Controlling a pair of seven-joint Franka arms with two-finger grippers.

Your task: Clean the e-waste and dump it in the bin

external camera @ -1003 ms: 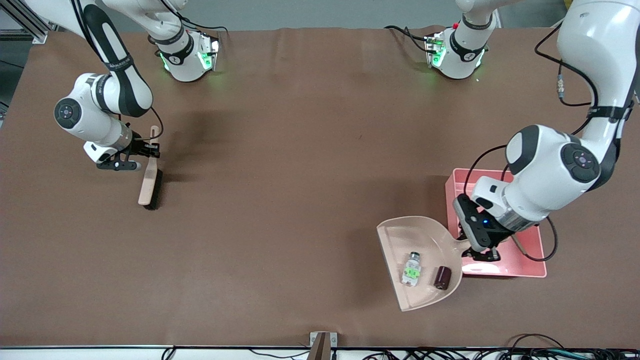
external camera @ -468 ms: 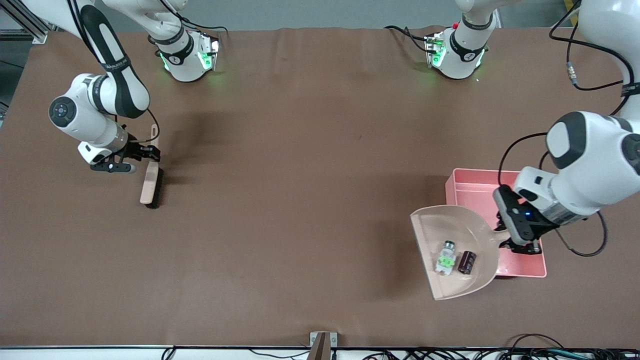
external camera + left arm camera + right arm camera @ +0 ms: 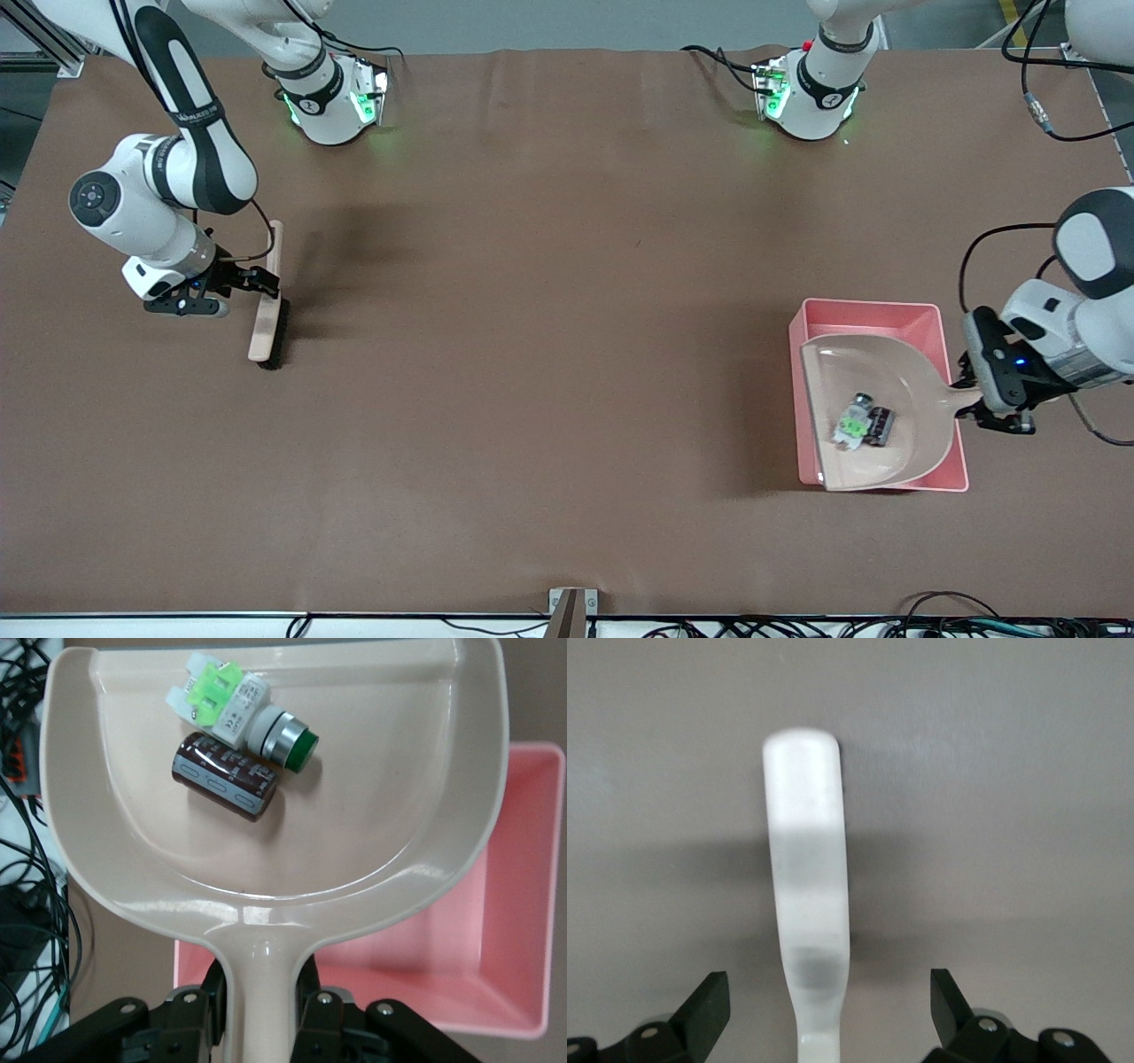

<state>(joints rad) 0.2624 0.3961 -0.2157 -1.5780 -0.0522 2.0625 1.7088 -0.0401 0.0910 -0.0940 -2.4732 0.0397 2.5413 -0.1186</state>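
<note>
Arms: white shells, black joint bands, black cables.
Bases: glowed green.
Grippers: black, with a small blue light.

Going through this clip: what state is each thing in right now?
Dustpan: held by its handle, over the pink bin, not tipped out.
White part and brown cylinder: lying in the dustpan, touching.
Brush: lying on the table, released.
Left gripper: shut on the dustpan handle.
Right gripper: open, at the brush handle.
</note>
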